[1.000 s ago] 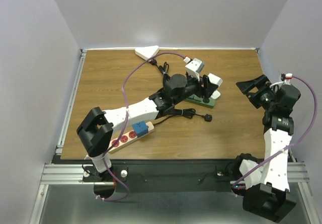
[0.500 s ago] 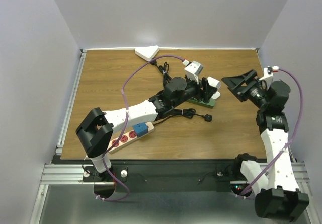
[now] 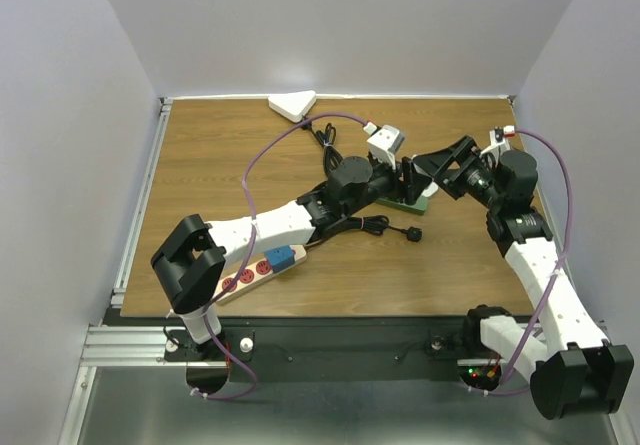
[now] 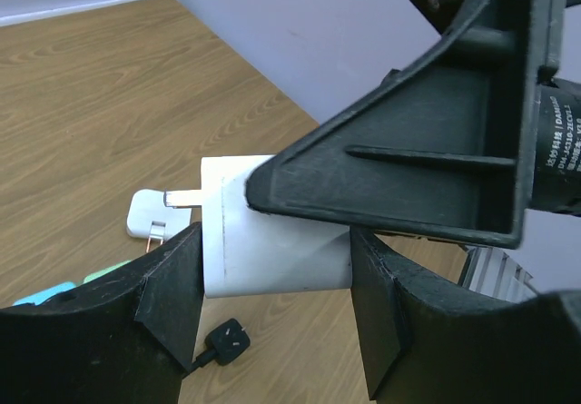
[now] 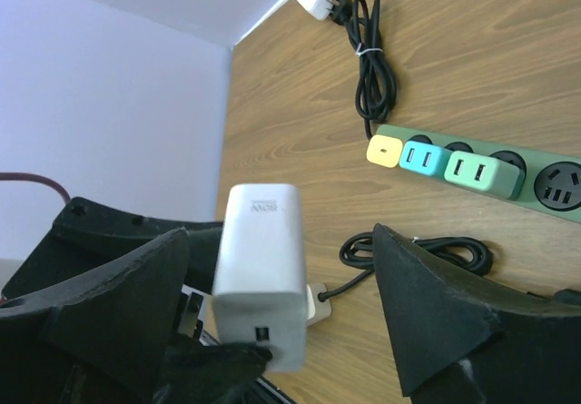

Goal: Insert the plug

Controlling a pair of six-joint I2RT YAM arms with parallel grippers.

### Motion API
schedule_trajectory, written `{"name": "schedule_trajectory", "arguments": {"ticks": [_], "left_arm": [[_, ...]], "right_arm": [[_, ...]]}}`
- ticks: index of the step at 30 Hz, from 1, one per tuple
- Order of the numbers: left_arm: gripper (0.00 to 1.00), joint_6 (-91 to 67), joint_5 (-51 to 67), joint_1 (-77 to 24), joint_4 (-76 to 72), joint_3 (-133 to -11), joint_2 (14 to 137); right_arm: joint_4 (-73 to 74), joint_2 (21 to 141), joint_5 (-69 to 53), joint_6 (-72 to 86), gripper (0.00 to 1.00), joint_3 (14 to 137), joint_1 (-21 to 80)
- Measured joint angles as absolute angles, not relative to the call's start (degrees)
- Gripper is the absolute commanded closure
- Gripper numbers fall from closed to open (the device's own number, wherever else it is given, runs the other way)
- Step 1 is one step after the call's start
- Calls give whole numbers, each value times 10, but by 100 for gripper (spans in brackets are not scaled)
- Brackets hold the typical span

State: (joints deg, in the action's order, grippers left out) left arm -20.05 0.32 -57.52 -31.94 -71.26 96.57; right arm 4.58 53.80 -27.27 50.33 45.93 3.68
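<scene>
tabletop [image 3: 220, 165]: brown wood grain; pale walls on three sides
plug [image 4: 272, 250]: white block, raised at centre right of the top view, near the green power strip [image 5: 454, 145]
left pincer [image 4: 272, 281]: clenched on the plug's sides
right pincer [image 5: 272, 309]: closing; fingers flank the plug
right wrist view: strip's coloured adapters; bundled black cable [image 5: 374, 54]

ROBOTICS LAB TEST CELL: The left arm [image 3: 270, 227] and right arm [image 3: 545, 275], 2 white-and-black robot units, stand bolted along an aluminium rail [image 3: 330, 343] at the near edge of a wood-grain surface [image 3: 210, 165]. Plain pale walls [image 3: 330, 25] box the surface in on 3 sides, and purple cables [image 3: 252, 165] loop off both arms.
</scene>
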Motion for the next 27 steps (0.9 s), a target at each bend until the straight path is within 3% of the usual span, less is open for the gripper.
{"name": "schedule_trajectory", "arguments": {"ticks": [4,7,8,11,12,13,14,19,22,27], "left_arm": [[100,-200,-3,-581,-318,-701,965],[100,-200,-6,-581,-316,-700,966],[100,-200,-6,-581,-316,-700,966],[100,-200,-8,-581,-316,-700,966],[98,-199,-10,-581,-316,-700,966],[86,-198,-13,-582,-316,-700,966],[59,-198,-13,-582,-315,-700,966],[12,-196,-16,-583,-291,-700,966],[1,-191,-17,-576,-290,-693,960],[1,-185,-18,-543,-274,-620,893]], "right_arm": [[43,550,-258,494,41,459,46],[42,553,-252,489,79,459,51],[40,553,-252,487,79,459,52],[35,553,-252,481,98,459,53],[35,553,-252,480,100,459,53],[30,552,-253,480,100,456,53],[26,551,-253,480,100,451,53],[25,557,-241,461,100,442,53],[36,588,-224,431,100,456,54],[57,681,-191,386,100,520,53]]}}
